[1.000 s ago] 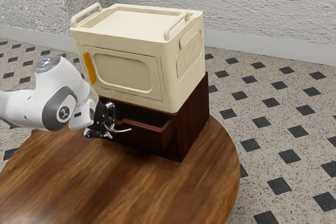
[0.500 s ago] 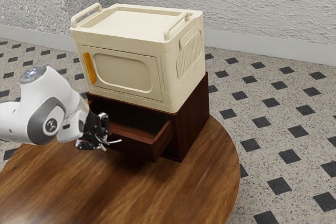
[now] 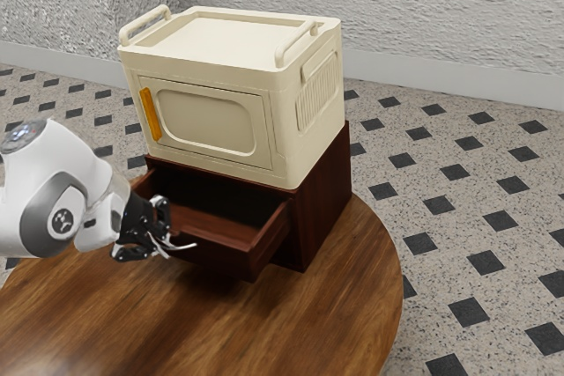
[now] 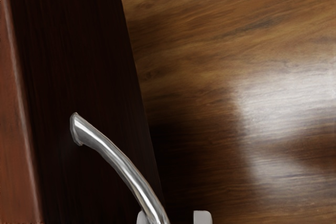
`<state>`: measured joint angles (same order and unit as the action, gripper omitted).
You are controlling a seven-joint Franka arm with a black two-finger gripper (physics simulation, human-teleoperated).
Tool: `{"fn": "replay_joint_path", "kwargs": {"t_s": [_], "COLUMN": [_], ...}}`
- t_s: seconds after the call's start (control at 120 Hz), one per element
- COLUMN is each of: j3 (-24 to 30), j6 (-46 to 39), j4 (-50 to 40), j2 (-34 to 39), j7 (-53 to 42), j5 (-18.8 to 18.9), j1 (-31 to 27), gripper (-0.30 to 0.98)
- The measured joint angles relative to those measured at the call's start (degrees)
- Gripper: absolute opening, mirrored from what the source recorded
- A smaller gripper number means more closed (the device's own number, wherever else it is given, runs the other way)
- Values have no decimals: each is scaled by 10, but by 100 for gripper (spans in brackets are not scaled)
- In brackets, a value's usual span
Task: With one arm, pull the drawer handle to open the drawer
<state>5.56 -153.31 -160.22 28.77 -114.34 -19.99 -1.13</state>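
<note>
As the dark red-brown wooden drawer (image 3: 216, 257) stands open at the front of its matching cabinet (image 3: 328, 195), your black pincer (image 3: 157, 238) hangs level with its front, at the metal handle (image 4: 123, 166). Your white arm (image 3: 44, 204) reaches in from the exterior view's left, low over the round wooden table (image 3: 344, 305).

The wrist view gives you the close detail: your pincer (image 4: 172, 217) is open, its two pale fingertips parted, with the curved, polished bar of the handle right against one of them and a gap separating it from the other. The handle arcs out from its mount on the dark drawer front, and the table's glossy grain catches a broad patch of light beyond.

Above, you see a cream storage box (image 3: 207, 121) resting on the cabinet, its front door closed and marked by an upright orange handle (image 3: 151, 114) near one edge. Two raised cream rails (image 3: 295, 44) flank its recessed top. Behind the furniture, a speckled floor (image 3: 520, 235) dotted with dark diamond tiles runs to a rough, pale gray wall (image 3: 423, 6) with a smooth white baseboard (image 3: 441, 81).
</note>
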Motion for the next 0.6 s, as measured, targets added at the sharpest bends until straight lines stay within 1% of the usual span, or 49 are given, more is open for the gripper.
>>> {"fn": "replay_joint_path", "kwargs": {"t_s": [0.317,0.6], "j3": [0,-1], "j6": [3,27], "j4": [-43,-65], "j2": [53,96], "j7": [-16,-27], "j5": [-3,-5], "j1": [6,7], "gripper": [-10,-10]}}
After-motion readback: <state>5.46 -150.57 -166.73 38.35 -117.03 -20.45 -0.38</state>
